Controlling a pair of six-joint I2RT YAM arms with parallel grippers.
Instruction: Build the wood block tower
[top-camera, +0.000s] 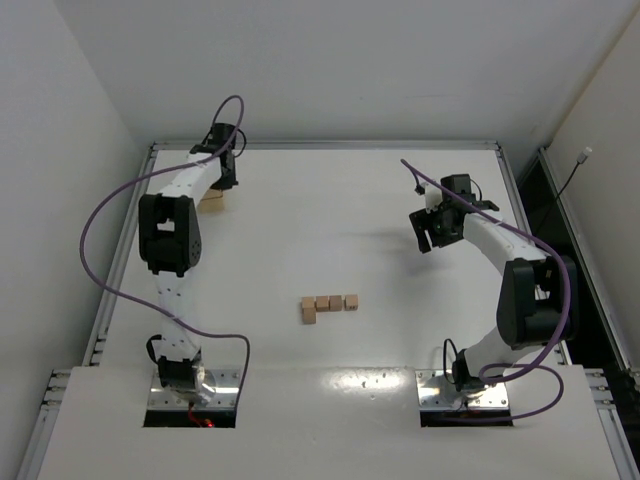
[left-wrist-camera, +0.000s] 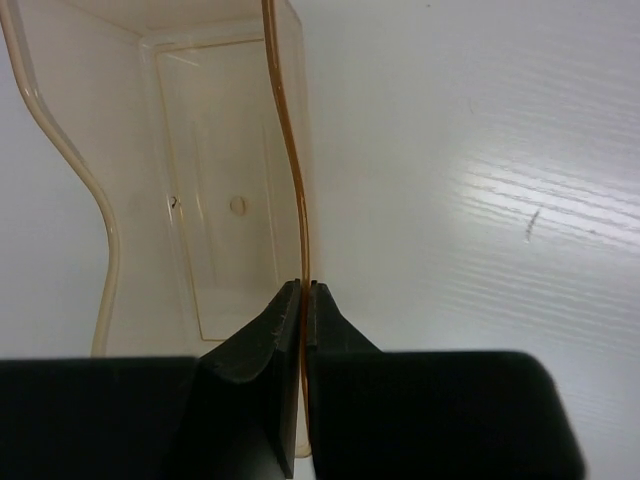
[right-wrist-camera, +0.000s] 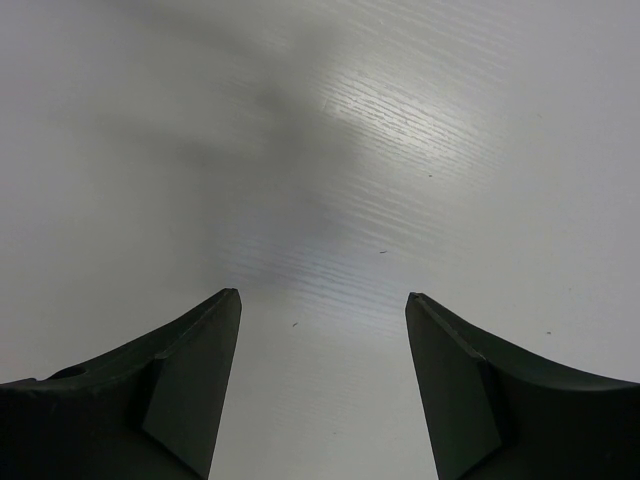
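Several small tan wood blocks (top-camera: 329, 304) lie flat in a short row at the middle of the table, one of them (top-camera: 308, 314) set slightly nearer at the left end. No tower is in view; every block rests on the table. My left gripper (top-camera: 222, 186) (left-wrist-camera: 303, 287) is at the far left, shut on the thin side wall of a clear tan box (left-wrist-camera: 215, 200). My right gripper (top-camera: 432, 232) (right-wrist-camera: 323, 297) hangs open over bare table at the right, far from the blocks, with nothing between its fingers.
The open tan box (top-camera: 212, 203) sits near the table's far left corner and looks empty in the left wrist view. A raised rim (top-camera: 330, 145) runs along the far edge. White walls close in the left and back sides.
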